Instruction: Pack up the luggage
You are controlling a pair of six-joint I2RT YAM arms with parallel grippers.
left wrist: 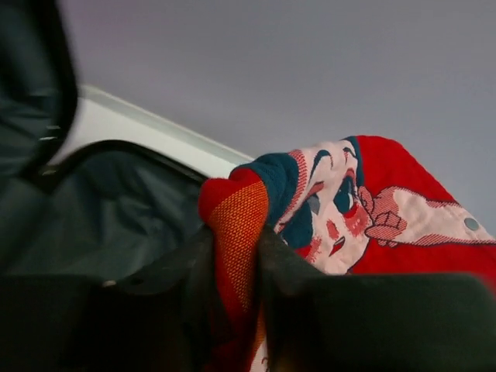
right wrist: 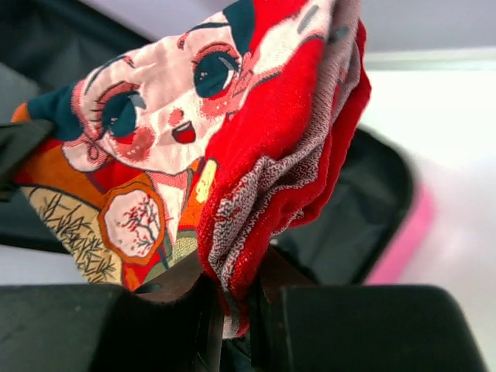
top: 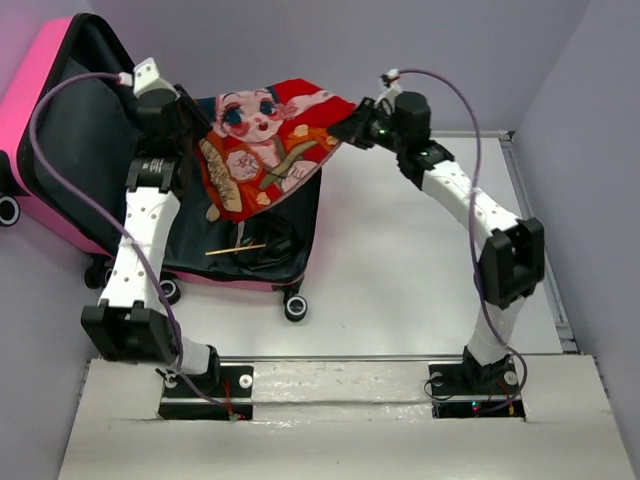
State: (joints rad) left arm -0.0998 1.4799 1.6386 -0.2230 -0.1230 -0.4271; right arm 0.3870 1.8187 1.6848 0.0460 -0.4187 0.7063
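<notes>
The pink suitcase point(top: 45, 80) lies open at the far left, its dark grey lining point(top: 90, 150) facing up. A red cloth point(top: 268, 135) printed with a cartoon girl's face hangs stretched above the suitcase between both grippers. My left gripper point(top: 196, 118) is partly open around the cloth's left corner point(left wrist: 236, 232). My right gripper point(top: 352, 122) is shut on its right corner point(right wrist: 256, 240). A thin wooden stick point(top: 236, 248) and a dark item lie inside the lower half of the suitcase.
Black caster wheels point(top: 294, 306) stick out at the suitcase's near edge. The white tabletop point(top: 400, 280) stretches to the right, bounded by a raised rim point(top: 535, 230). Purple-grey walls close in behind and at both sides.
</notes>
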